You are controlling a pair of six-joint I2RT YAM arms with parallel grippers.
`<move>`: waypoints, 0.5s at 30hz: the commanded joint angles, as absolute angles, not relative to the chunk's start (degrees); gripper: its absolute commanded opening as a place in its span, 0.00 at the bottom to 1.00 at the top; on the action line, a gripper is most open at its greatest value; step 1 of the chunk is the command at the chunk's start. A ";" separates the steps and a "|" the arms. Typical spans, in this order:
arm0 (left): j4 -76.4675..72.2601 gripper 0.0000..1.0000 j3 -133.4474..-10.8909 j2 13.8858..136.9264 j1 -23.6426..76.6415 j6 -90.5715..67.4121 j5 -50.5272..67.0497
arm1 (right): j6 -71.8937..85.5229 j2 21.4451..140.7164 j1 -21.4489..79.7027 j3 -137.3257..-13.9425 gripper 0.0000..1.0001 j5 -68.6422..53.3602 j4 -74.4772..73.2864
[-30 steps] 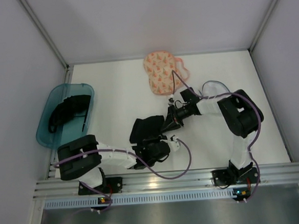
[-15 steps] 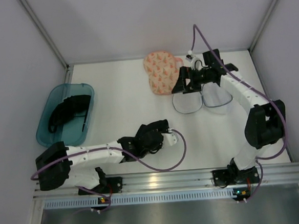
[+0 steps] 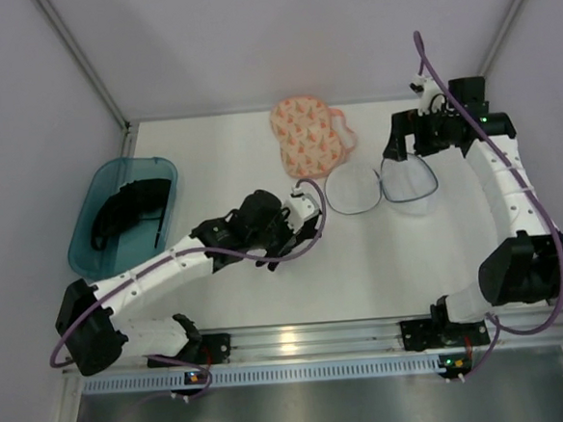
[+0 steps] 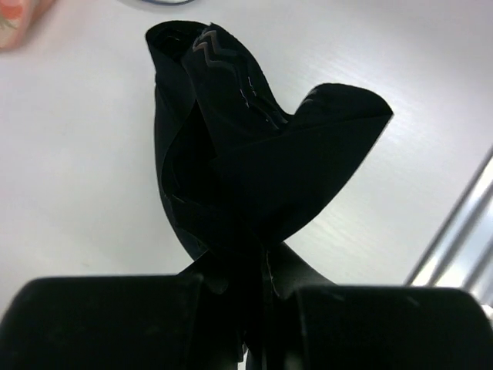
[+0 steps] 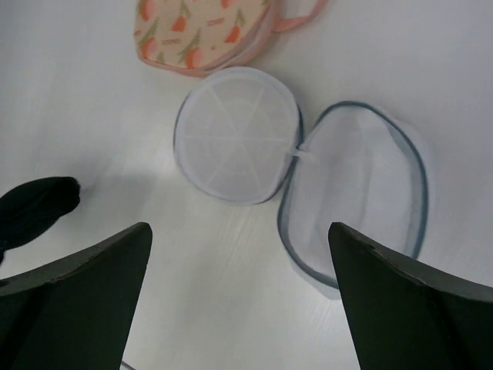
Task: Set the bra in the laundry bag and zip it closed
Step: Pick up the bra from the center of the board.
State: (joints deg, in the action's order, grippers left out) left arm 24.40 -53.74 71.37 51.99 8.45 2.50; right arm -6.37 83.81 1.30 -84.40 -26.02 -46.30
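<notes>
— Bra (image 4: 246,154) count, please: how many are showing, and where?

— One black bra is hanging bunched between the two fingers (image 4: 100,324) of the left gripper (image 4: 250,308), which is pinching down narrowly on the fabric well above the white table (image 3: 220,157).

— And the other claw?

— The right gripper (image 5: 239,231) is standing wide apart, gripping nothing. It is hovering toward the far right, above one white round case (image 5: 235,135) that is lying open in two hinged halves.

— What is lying farther out?

— One laundry bag (image 3: 305,137), peach with an orange and green print and a pink loop, is resting near the table's far edge. It is sitting just beside the case's ribbed half and apart from the bra. Whether its zip is done up is not showing. One teal bin (image 3: 85,234) is sitting at the far left, holding one dark garment (image 3: 127,210) of a kind too dim to tell. Two arms in all are reaching over the table.
</notes>
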 commanded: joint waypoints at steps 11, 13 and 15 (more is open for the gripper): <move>24.08 0.00 -64.86 70.14 31.74 -9.84 41.12 | -22.67 103.09 -10.11 -100.19 0.71 -18.46 -57.92; 23.21 0.00 -65.04 69.53 28.76 -12.12 43.06 | -23.55 105.45 -10.11 -100.63 0.67 -17.41 -58.27; 20.76 0.00 -64.25 69.00 26.47 -15.37 46.31 | -24.43 107.04 -10.11 -100.11 0.63 -17.05 -58.53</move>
